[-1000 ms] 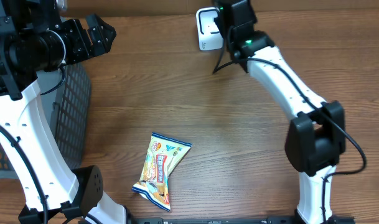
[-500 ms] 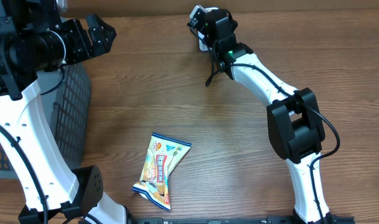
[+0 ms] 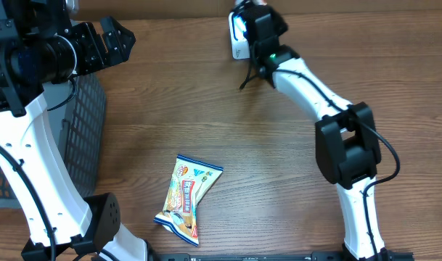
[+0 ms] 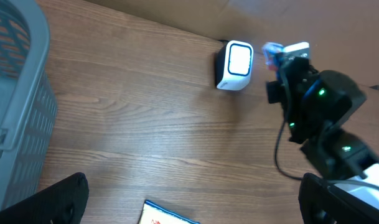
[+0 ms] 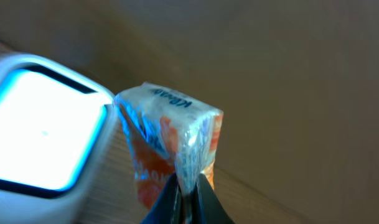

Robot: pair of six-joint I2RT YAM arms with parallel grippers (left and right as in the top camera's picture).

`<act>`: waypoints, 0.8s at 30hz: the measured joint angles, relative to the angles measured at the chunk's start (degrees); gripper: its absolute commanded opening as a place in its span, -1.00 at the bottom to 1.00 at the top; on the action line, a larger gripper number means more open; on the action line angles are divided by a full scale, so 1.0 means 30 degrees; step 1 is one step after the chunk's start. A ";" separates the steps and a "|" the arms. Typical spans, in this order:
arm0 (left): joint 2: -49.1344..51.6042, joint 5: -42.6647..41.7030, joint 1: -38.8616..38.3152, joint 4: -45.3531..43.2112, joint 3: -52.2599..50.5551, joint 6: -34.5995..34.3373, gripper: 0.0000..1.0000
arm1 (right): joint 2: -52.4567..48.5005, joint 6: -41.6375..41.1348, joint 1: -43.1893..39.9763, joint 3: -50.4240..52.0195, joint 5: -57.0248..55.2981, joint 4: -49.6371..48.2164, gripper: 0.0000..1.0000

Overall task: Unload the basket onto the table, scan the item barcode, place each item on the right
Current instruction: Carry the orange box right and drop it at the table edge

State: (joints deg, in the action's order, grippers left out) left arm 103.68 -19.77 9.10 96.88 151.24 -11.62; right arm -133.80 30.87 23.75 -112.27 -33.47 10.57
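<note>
**Overhead:** The right gripper point(image 3: 248, 13) reaches to the far edge of the table point(image 3: 279, 159), just beside the white scanner point(image 3: 238, 38). What it carries is too small to make out from above. The left gripper point(image 3: 123, 40) hangs with its jaws spread and empty above the grey basket point(image 3: 86, 138). A second item, a yellow snack bag point(image 3: 188, 199), lies flat near the front, well apart from both.

**Left wrist:** The scanner's lit window faces the camera. Just to its right, the right gripper holds up a small packet point(image 4: 281, 51), near the scanner's side but not in front of the window.

**Right wrist:** The jaws are pinched tight on the lower edge of the small packet, a crinkled orange-and-white wrapper. It stands upright beside the glowing window. No barcode is visible on the faces shown.

**Risks:** The hold is on a thin strip of film, so the packet could swivel or slip out if the arm swings quickly. If the code faces away from the window, or the shiny creased wrapper throws glare, the scan will likely fail. With so little gap, a sideways correction could also knock the scanner.
</note>
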 measured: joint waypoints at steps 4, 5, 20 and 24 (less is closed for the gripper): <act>0.0000 0.0000 0.0000 0.0007 0.0000 0.0000 0.99 | 0.0197 -0.5340 -0.2302 -0.1610 -0.0459 0.5909 -0.93; 0.0000 -0.0007 0.0000 -0.0007 0.0000 -0.0007 1.00 | 0.0321 -0.6295 -0.2914 -0.1741 -0.0452 0.6841 -0.93; 0.0000 -0.0007 0.0000 0.0000 0.0000 0.0000 1.00 | 0.1392 -1.4447 -1.6721 -0.2397 0.6812 1.9715 -0.93; 0.0000 -0.0007 0.0000 0.0000 0.0000 0.0000 0.99 | 0.1392 -1.4622 -1.8812 -0.2397 0.9588 2.0444 -0.93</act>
State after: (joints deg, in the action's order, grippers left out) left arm 103.68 -19.79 9.10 96.88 151.24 -11.62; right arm -129.62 -12.99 -32.69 -119.46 -4.71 71.90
